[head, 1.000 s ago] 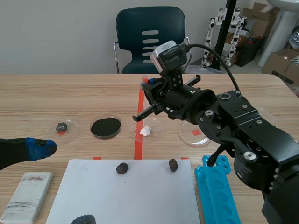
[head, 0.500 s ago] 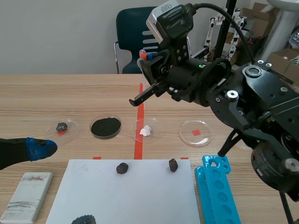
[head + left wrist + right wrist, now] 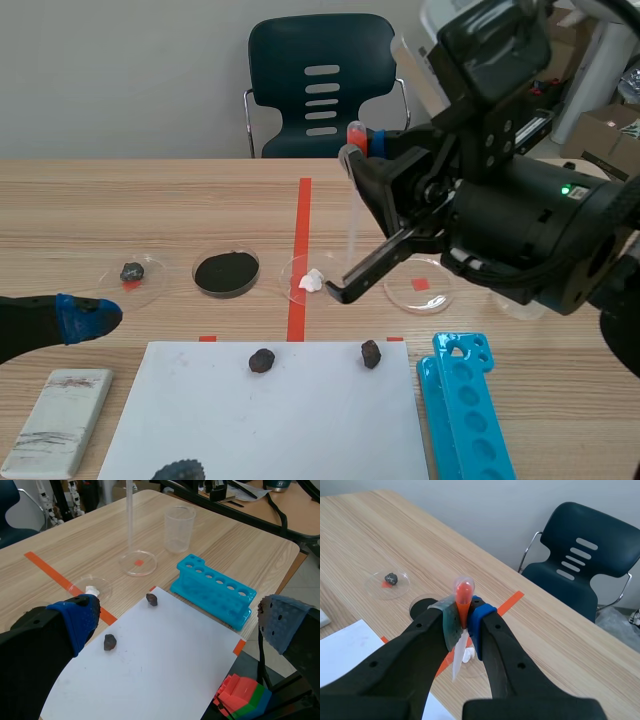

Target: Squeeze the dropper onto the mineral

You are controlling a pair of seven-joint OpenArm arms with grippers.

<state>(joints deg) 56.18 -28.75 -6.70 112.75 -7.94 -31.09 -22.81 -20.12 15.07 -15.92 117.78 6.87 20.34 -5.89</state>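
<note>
Clear plastic dropper with orange-red bulb stands upright, pinched in the right claw; white mineral lump lies below it.

No text, label, brand or number can be read anywhere. The white block lying on the table near the robot's left side bears only dark scribbled streaks, which form no letters or figures.
</note>
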